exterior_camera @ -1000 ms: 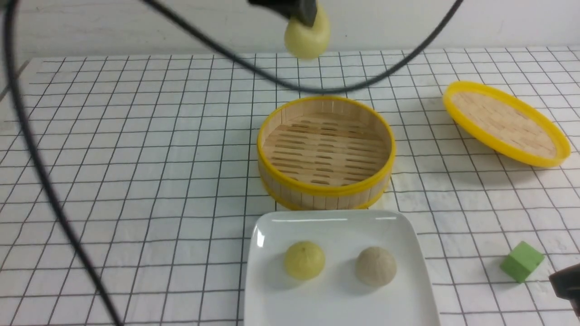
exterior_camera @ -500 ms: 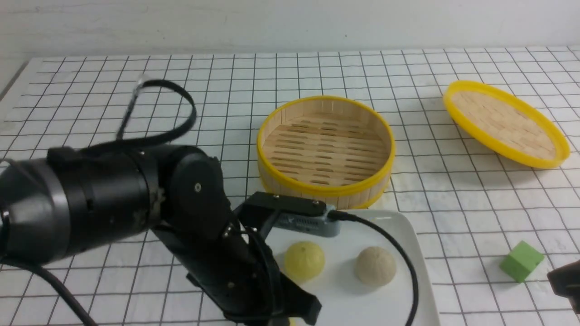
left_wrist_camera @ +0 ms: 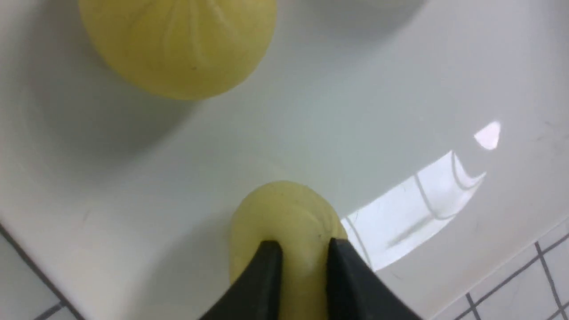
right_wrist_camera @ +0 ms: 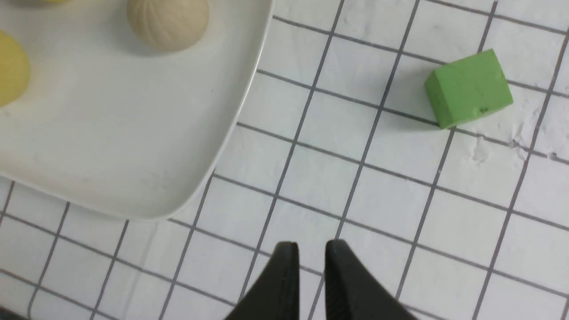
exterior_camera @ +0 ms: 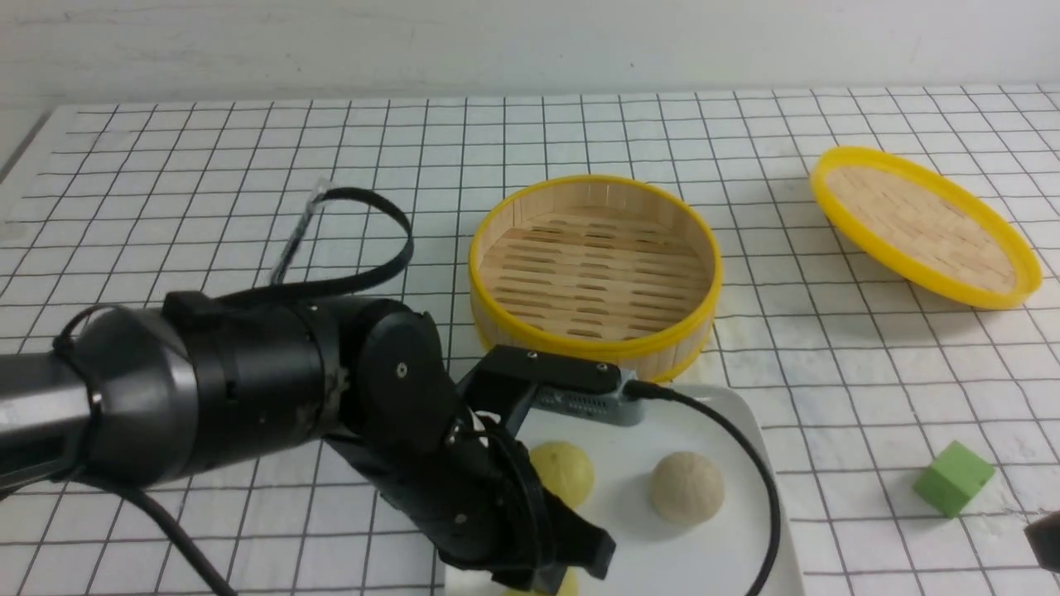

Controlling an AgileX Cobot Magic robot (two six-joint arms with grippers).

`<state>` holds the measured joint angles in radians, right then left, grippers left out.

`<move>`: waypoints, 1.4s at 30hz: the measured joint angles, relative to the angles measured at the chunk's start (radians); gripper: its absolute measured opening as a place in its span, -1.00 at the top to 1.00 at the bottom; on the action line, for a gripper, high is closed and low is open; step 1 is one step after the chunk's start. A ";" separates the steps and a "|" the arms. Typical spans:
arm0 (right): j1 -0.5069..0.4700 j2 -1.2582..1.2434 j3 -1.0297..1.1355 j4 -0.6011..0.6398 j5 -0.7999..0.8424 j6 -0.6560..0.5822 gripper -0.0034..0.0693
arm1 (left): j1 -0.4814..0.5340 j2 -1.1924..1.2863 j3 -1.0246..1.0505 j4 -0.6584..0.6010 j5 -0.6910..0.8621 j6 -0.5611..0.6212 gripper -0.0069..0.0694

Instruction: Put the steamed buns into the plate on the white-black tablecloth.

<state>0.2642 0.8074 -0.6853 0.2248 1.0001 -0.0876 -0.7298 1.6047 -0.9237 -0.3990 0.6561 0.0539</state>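
Finding: your left gripper (left_wrist_camera: 304, 243) has its jaws narrowly apart with the top of a pale yellow steamed bun (left_wrist_camera: 284, 209) pinched between them, both fingers touching it. That bun sits low against the white square plate (left_wrist_camera: 400, 89), close to the plate's near left corner, on the white-black tablecloth (exterior_camera: 248, 165). The second yellow bun (exterior_camera: 567, 470) and the beige bun (exterior_camera: 686, 487) lie further in, toward the plate's middle, apart from each other. The bamboo steamer (exterior_camera: 580, 348) beyond the plate's far edge is empty. Your right gripper (right_wrist_camera: 311, 249) hangs over the cloth off the plate's right edge, almost closed and holding nothing, with the green cube (exterior_camera: 952, 478) nearby. Recommendation: treat this as the release. Open the jaws evenly and fully clear of the soft dough before you lift, since a sticky pinch may drag the bun. Rise straight up; a sideways exit risks nudging it over the nearby rim or into the second yellow bun. Keep the trailing cable (exterior_camera: 745, 488) off the beige bun.
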 joint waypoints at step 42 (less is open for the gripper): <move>-0.001 -0.823 0.349 -0.167 -0.405 0.258 0.89 | 0.000 -0.028 -0.254 0.328 0.328 -0.202 0.81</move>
<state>0.2631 -0.0152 -0.3358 0.0581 0.5955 0.1706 -0.7298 1.5770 -1.1781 -0.0707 0.9839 -0.1477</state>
